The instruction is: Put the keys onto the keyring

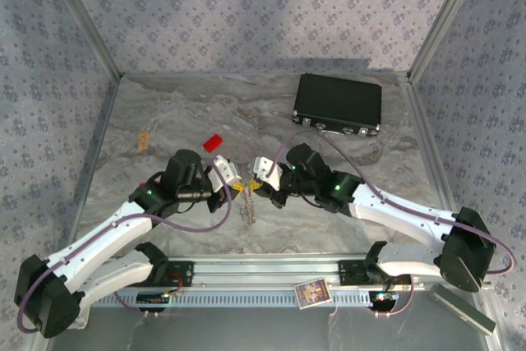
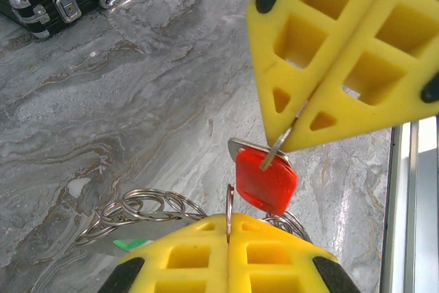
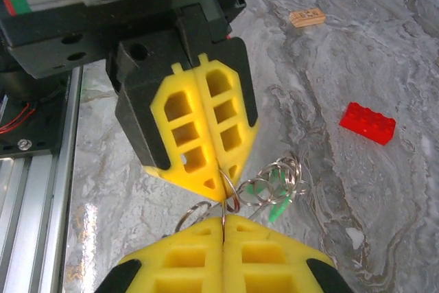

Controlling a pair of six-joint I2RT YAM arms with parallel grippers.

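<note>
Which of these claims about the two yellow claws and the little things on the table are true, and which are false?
1. The left gripper is shut on the keyring. True.
2. The right gripper pinches the red key by a thin metal ring through its head. True.
3. The green key lies far from the keyring. False: it sits right in among the keyring's loops, close to the left gripper.
4. The black case stands open. False: its lid is down and it lies flat near the back wall.
5. A red block lies on the table, apart from both grippers. True.
</note>
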